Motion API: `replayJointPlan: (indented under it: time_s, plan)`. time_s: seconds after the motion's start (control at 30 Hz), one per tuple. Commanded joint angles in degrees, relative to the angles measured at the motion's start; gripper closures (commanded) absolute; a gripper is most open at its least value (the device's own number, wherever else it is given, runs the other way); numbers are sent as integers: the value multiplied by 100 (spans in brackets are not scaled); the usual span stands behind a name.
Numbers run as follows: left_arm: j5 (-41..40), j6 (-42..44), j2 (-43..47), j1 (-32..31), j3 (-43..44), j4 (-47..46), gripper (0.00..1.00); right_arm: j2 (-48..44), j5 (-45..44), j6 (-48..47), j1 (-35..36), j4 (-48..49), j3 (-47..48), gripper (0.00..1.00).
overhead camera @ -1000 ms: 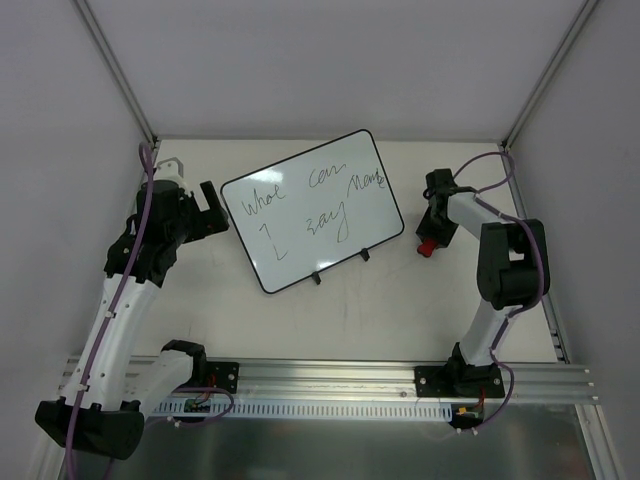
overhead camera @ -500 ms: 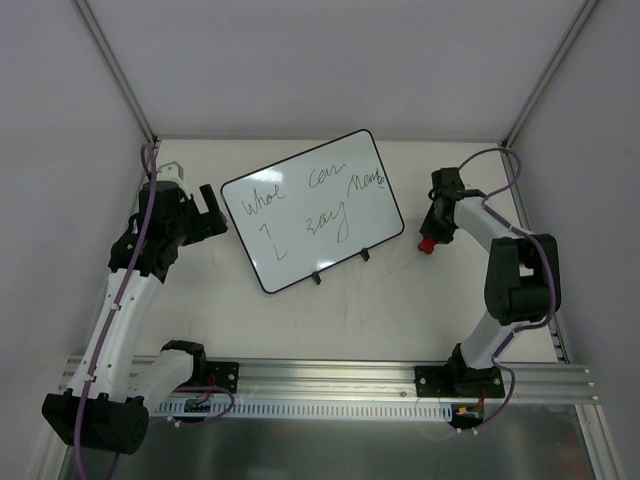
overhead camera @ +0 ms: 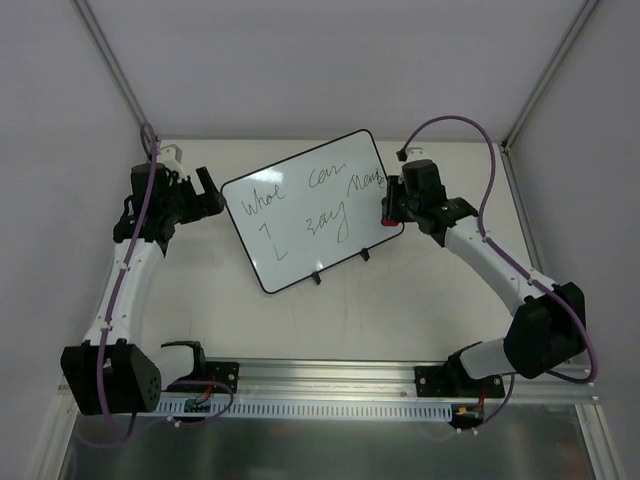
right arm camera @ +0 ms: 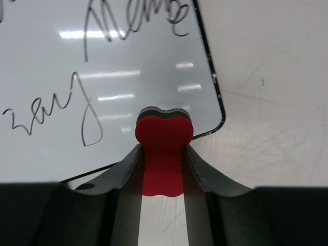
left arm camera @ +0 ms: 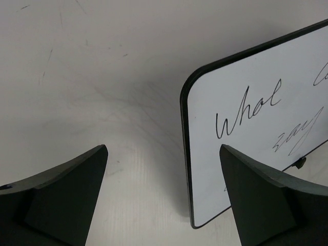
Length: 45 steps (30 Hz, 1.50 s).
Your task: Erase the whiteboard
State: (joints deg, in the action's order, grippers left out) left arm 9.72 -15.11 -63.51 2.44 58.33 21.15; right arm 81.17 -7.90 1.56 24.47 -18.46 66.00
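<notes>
The whiteboard (overhead camera: 312, 212) stands propped up at the centre of the top view, turned so that its long edges run from lower left to upper right. Dark handwriting (overhead camera: 305, 205) covers its face. Two black clips (overhead camera: 317, 277) sit on the long edge facing the bottom of the frame. The left gripper (overhead camera: 212, 194) stands just left of the board's upper-left corner, fingers spread wide with nothing between them. In the left wrist view that rounded corner and its black rim lie in the gap, close to the finger at the right of the frame, with bare table (overhead camera: 400, 300) filling the remainder. Contact between finger and rim cannot be determined. The right gripper (overhead camera: 388, 208) is at the board's right-hand short edge, clamped on a red eraser (right arm camera: 163, 154). In the right wrist view the eraser's tip sits over the white face just inside the rim, near the lower-right rounded corner. Whether it presses on the surface cannot be determined. In the top view, open table lies below the clip edge and right of the board. The enclosure walls (overhead camera: 300, 60) stand close behind the board's upper edge.
</notes>
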Motion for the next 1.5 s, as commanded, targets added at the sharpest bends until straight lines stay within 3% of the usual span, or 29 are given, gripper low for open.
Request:
replayJointPlan:
  time_s: [0.0, 0.13, 0.27, 0.53, 0.87, 1.07, 1.13, 1.17, 1.37, 1.47]
  plan:
    - [847, 421, -425, 231, 328, -646, 7, -40, -1, -708, 443, 290, 404, 89]
    - [1137, 659, -864, 415, 373, -1050, 7, 66, -19, -1166, 945, 649, 625, 89]
    - [2391, 588, -1321, 810, 390, -1428, 10, 425, 543, -1482, 1077, 835, 1010, 89]
    - [3588, 1063, -1700, 811, 355, -1807, 21, 1059, 1044, -2160, 1262, 1080, 1838, 87]
    - [4301, 1345, -2227, 820, 715, -1851, 37, 1551, 1212, -2573, 1569, 1195, 2294, 87]
    - [4653, 1459, -2377, 811, 768, -1868, 59, 1903, 1115, -2591, 1675, 1204, 2637, 87]
    - [4785, 1459, -2386, 820, 751, -1868, 62, 2017, 1202, -2556, 1701, 1274, 2699, 87]
    - [4811, 1598, -2377, 811, 724, -1860, 69, 2061, 1264, -2556, 1710, 1292, 2717, 88]
    - [4812, 1757, -2333, 828, 601, -1860, 78, 2439, 1124, -2494, 1877, 1371, 2953, 89]
    - [4829, 1854, -2333, 820, 514, -1860, 90, 2596, 967, -2485, 1973, 1441, 3015, 91]
